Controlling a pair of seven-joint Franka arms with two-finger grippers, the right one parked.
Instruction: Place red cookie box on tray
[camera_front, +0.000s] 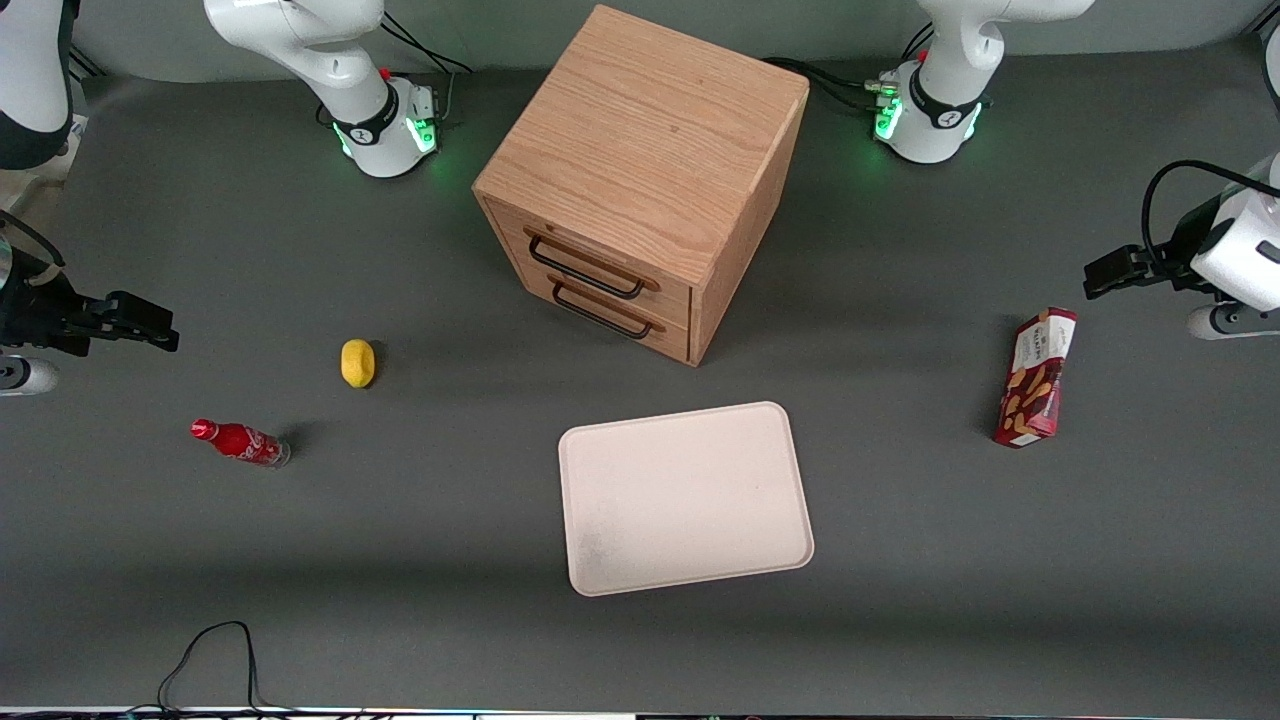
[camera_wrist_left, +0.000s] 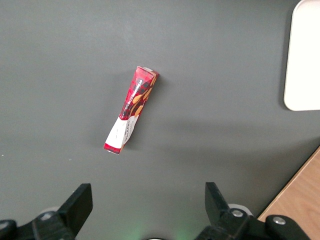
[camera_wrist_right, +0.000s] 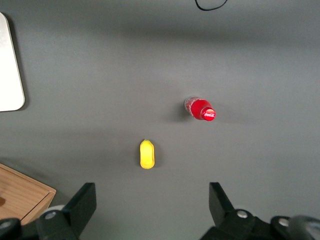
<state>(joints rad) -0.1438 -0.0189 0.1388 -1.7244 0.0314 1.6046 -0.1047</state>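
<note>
Presently, in the front view, the red cookie box (camera_front: 1037, 377) stands on a long narrow side on the worktop (camera_front: 900, 600) toward the working arm's end, well apart from the tray (camera_front: 590, 450), which lies bare in front of the wooden drawer cabinet (camera_front: 640, 180). The hand (camera_front: 1100, 272) hangs near the box, a little farther from the camera, not touching it. In the left wrist view, the hand (camera_wrist_left: 145, 205) is spread wide, both fingers (camera_wrist_left: 80, 202) clear of the box (camera_wrist_left: 131, 111), which lies skewed to the line between them. Judgement: the step in hand is the approach. It calls for turning the wrist so the fingers close across the slim faces, centring over the carton's middle, and descending squarely; an off-centre pinch risks toppling it. The right wrist view shows nothing bearing on this step.
</note>
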